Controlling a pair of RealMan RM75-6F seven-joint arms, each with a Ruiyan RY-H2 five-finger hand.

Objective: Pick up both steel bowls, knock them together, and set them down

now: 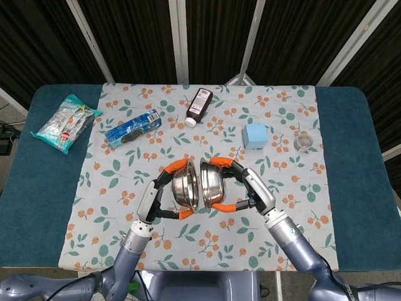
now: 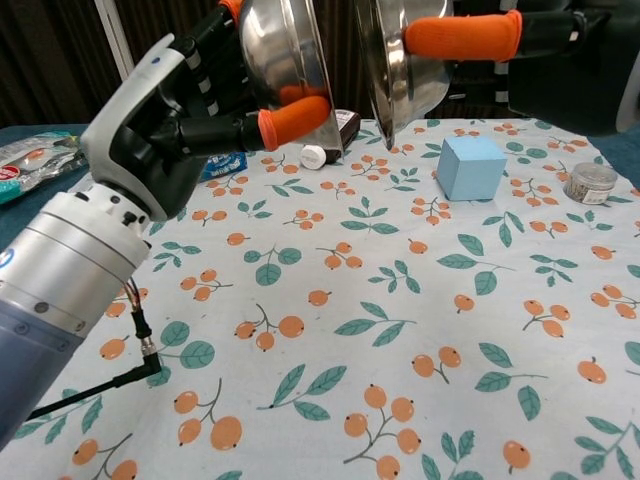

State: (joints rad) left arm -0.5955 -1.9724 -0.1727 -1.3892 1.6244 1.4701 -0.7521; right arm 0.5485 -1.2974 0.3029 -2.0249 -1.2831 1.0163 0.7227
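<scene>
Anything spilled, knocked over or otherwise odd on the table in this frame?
Only the brown bottle stands out: it lies on its side on the cloth, cap toward the robot, with no spill visible. The left hand and right hand hold the steel bowls rim to rim above the table.

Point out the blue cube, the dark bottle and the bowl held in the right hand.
blue cube (image 1: 255,135): head view, on its top face.
dark bottle (image 1: 200,105): head view, on the middle of its body.
right bowl (image 1: 212,186): head view, on its steel outer wall, between the right hand's fingers.
</scene>
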